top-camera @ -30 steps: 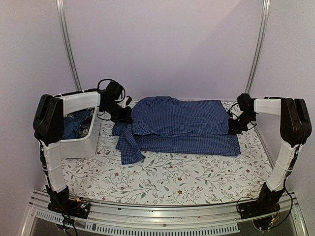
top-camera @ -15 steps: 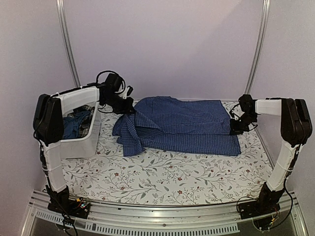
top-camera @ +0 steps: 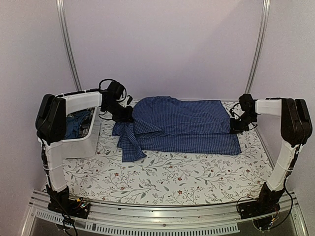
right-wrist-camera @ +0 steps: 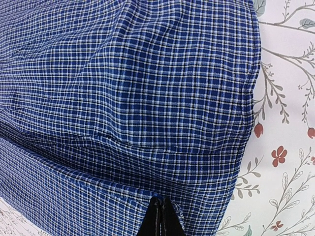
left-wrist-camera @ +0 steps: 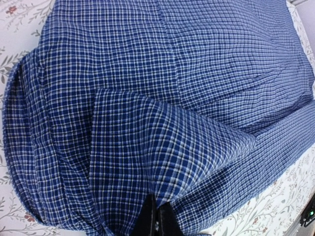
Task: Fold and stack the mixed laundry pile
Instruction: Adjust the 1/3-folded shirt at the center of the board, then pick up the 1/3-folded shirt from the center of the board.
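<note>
The blue-and-white small-check shirt (top-camera: pixel 182 125) lies spread across the back of the table, partly folded along its length, a sleeve trailing at the front left (top-camera: pixel 129 145). My left gripper (top-camera: pixel 127 115) is shut on the shirt's left end; its wrist view shows the jaws pinched on a raised fold of the shirt (left-wrist-camera: pixel 147 147). My right gripper (top-camera: pixel 235 127) is shut on the shirt's right edge, the cloth (right-wrist-camera: pixel 147 98) bunched at its tips. More garments, dark blue (top-camera: pixel 74 125) and plaid (top-camera: pixel 85 129), lie in the white tub (top-camera: pixel 81 142).
The white tub stands at the left under my left arm. The floral tablecloth (top-camera: pixel 172 177) covers the table. Metal frame posts (top-camera: pixel 69 44) rise at the back corners. A metal rail (top-camera: pixel 162 216) runs along the near edge.
My left gripper lifted the shirt's left end up and back, then lowered it again; the sleeve at the front left shifted. My right gripper stayed put.
</note>
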Action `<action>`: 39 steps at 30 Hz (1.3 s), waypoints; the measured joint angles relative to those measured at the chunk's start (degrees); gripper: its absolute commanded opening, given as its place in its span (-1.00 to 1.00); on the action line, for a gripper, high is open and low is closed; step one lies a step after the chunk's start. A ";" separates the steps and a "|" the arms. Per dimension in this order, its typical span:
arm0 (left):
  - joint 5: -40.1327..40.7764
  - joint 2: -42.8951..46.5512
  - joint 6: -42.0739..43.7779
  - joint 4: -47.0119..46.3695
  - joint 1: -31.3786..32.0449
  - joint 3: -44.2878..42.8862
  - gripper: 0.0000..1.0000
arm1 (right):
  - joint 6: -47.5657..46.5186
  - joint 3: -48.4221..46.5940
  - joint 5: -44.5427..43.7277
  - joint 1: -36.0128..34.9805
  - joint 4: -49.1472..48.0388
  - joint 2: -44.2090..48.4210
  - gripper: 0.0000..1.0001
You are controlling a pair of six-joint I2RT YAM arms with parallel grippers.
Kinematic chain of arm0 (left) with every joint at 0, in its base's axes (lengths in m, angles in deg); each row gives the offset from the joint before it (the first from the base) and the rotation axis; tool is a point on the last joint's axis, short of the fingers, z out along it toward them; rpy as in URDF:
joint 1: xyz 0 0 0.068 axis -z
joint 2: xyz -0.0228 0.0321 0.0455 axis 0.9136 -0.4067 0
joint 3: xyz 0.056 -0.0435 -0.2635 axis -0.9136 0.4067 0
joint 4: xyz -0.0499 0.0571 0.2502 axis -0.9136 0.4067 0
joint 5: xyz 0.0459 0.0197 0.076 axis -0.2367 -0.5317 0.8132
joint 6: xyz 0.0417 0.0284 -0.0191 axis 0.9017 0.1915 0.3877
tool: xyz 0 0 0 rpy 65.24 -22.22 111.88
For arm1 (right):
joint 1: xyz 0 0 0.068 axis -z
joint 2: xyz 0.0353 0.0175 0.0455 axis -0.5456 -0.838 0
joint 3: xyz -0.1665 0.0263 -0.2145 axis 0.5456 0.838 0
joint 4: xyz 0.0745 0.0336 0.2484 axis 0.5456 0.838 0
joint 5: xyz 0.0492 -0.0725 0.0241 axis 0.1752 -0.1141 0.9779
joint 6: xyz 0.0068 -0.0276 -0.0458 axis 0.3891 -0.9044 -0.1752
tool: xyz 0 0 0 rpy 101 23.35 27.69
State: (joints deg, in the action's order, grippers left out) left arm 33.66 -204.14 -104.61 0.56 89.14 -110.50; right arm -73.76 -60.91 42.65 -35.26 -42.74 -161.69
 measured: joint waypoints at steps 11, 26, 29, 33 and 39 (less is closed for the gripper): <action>4.35 0.24 -1.42 -0.68 0.00 2.80 0.55 | 2.99 -0.72 -1.01 0.02 0.42 -1.97 0.15; 2.99 27.12 -3.89 -3.23 6.36 31.19 0.59 | 7.21 -4.85 10.60 -16.92 -1.84 7.45 0.16; 3.32 26.36 -4.04 -2.23 11.17 33.14 0.69 | 8.02 -4.50 11.78 -20.15 -2.03 7.32 0.14; 4.15 24.33 -5.16 -1.86 14.84 31.80 0.86 | 9.46 -3.34 11.91 -20.52 -2.38 6.73 0.14; 5.38 21.31 -9.51 -3.02 17.46 31.47 0.99 | 10.10 -1.81 10.91 -20.13 -2.38 6.10 0.14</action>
State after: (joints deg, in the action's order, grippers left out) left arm 39.04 -182.83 -114.11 -2.45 106.60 -79.03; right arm -63.66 -62.72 53.55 -55.39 -45.12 -155.59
